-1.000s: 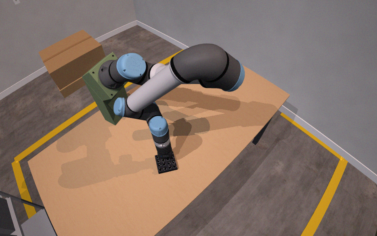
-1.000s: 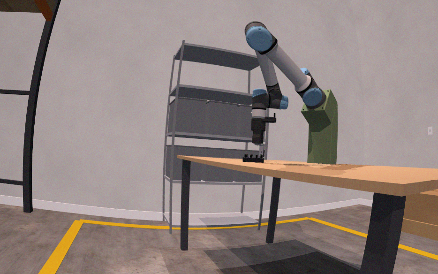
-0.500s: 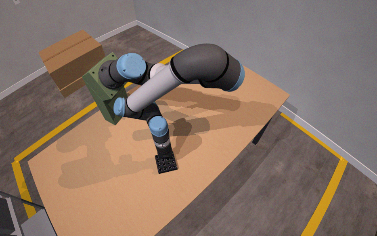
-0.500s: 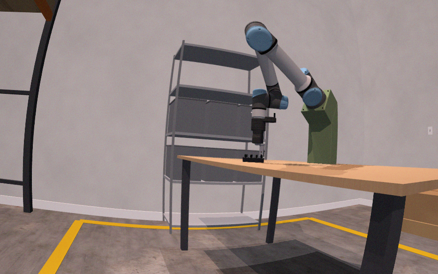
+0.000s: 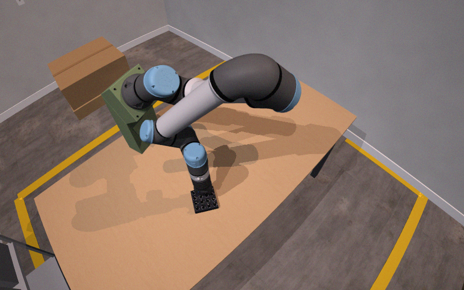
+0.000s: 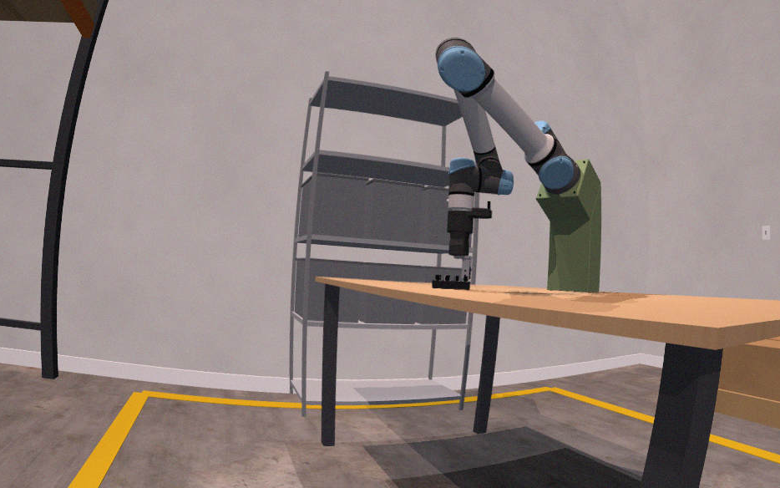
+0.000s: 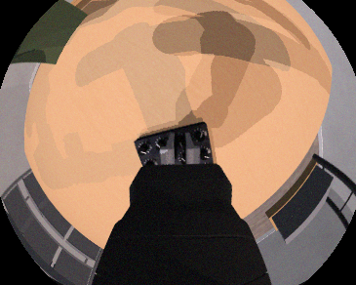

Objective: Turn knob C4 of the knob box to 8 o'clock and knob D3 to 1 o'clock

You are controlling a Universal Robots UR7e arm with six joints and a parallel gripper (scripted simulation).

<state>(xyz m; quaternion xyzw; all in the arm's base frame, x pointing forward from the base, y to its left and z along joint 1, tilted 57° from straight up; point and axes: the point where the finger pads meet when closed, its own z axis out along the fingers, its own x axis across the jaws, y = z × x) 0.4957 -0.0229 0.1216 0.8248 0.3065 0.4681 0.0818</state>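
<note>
The black knob box (image 5: 206,209) (image 6: 448,283) (image 7: 153,138) stands on the table below the arm. My gripper (image 6: 466,276) (image 7: 179,141) points straight down over the box's side nearest the robot. Its two pale fingers stand close on both sides of a black knob (image 7: 180,139), third from the left in the wrist view's top row, and look shut on it. A corner knob (image 7: 199,134) lies right of the fingers, with another knob (image 7: 205,152) below it. Printed names and the socket are too small to make out. The gripper body hides the lower rows in the wrist view; the held knob's line is hidden.
The wooden table (image 5: 125,245) (image 6: 623,309) carries the box. Neighbouring knobs (image 7: 161,142) (image 7: 144,147) stand close to the left finger. The green robot stand (image 5: 132,133) (image 6: 574,242) is beyond the box. Grey shelves (image 6: 374,242) stand behind the table, and a cardboard box (image 5: 89,72) lies behind the stand.
</note>
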